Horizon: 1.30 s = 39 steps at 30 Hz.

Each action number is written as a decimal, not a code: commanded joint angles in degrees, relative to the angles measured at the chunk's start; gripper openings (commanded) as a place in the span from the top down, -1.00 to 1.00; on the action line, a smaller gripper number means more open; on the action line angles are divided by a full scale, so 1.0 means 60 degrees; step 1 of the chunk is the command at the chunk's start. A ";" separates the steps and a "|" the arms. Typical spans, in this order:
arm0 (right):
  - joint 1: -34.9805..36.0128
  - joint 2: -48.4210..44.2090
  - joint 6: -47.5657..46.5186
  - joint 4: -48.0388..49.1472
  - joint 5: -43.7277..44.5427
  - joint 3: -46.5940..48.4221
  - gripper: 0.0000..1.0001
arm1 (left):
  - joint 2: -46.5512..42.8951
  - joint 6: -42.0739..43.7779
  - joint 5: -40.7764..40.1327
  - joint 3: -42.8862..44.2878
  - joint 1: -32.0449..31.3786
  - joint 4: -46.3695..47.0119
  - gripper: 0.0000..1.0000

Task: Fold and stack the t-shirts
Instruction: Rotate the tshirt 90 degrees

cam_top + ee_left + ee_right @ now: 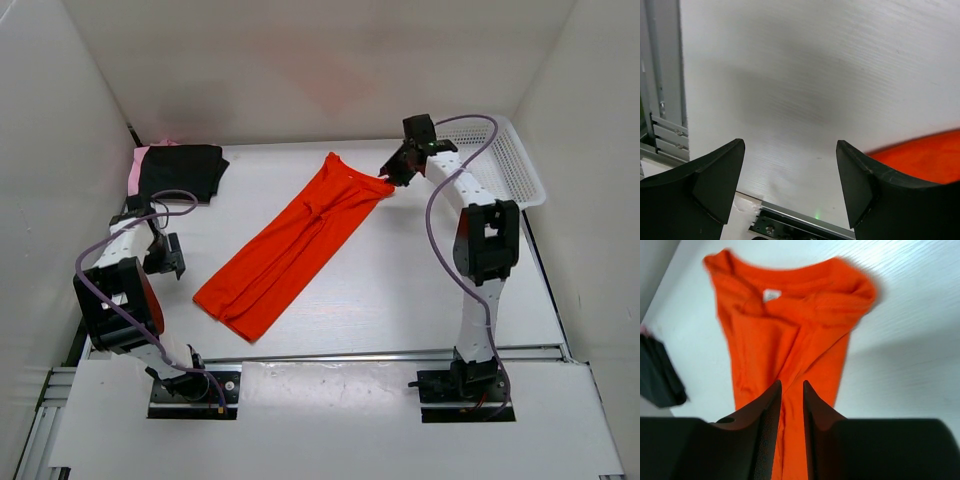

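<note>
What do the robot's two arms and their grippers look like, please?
The left arm and right arm are built from white links joined by chunky black joint housings. A purple cable loops alongside each. The left gripper and right gripper have matte black, wedge-shaped fingers.

Open table [420, 290] lies right of the orange shirt [290, 250], basket [510, 160] beyond

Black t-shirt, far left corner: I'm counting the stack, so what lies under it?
A light pink t-shirt peeks out at the left edge of the black t-shirt; the rest of it, and anything else below, is covered.
</note>
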 commanded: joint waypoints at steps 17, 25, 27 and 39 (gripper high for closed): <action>-0.0128 0.5074 0.3839 0.1091 -0.0926 0.3925 0.85 | 0.0055 -0.0031 0.1671 -0.0196 -0.0514 -0.0455 -0.76; -0.0128 0.6369 0.4961 0.6636 -0.0545 0.6015 -0.15 | 0.0758 -0.0031 0.2858 0.0098 -0.1831 -0.0543 -0.82; -0.0128 0.5213 0.3484 0.5952 -0.1798 0.4845 -0.34 | 0.0759 -0.0031 0.2859 0.0098 -0.2052 -0.0543 -0.84; 0.1248 -0.3299 -0.0728 0.1977 -0.2170 -0.5363 -0.19 | -0.2286 -0.0031 0.2171 0.0800 -0.4157 -0.0938 -0.77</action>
